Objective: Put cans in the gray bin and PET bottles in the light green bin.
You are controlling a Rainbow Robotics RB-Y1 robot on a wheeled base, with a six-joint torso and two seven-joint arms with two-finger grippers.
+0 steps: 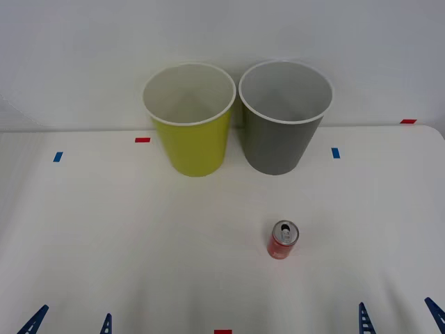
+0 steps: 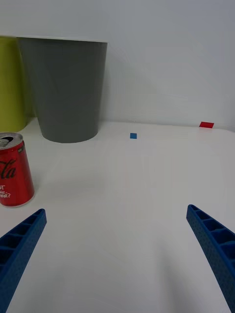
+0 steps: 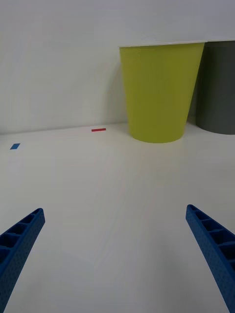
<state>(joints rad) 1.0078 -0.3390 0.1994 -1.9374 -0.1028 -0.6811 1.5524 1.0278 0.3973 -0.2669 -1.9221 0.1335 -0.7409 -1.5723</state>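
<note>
1. Can [image 1: 283, 241] stands upright on the table [image 1: 139, 243], lower centre-right of the front view, well short of the gray bin [image 1: 284, 118].
2. Green bin [image 1: 190, 120] sits beside it; both look empty.
3. Right claw [image 1: 400, 316] and left claw [image 1: 69, 321]: fingers apart, nothing held.
4. You have sorted nothing yet; the can remains.
</note>
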